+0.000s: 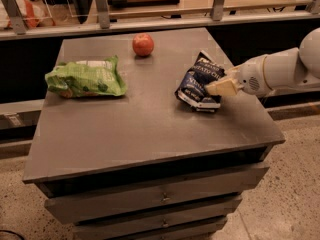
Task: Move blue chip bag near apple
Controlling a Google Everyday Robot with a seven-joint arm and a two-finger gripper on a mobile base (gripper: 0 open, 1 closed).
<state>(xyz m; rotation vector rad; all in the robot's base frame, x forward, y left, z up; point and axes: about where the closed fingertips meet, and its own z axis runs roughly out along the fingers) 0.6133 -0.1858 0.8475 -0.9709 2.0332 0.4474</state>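
The blue chip bag (198, 82) is dark navy with white lettering and sits crumpled and tilted up at the right side of the grey cabinet top (145, 124). My gripper (218, 87) reaches in from the right and is shut on the bag's right edge. The red apple (143, 44) sits at the back middle of the top, well to the upper left of the bag.
A bright green chip bag (85, 77) lies at the left of the top. The cabinet has drawers (150, 199) below. A rail with posts (150, 19) runs behind the cabinet. The top's right edge is close under my arm (280, 69).
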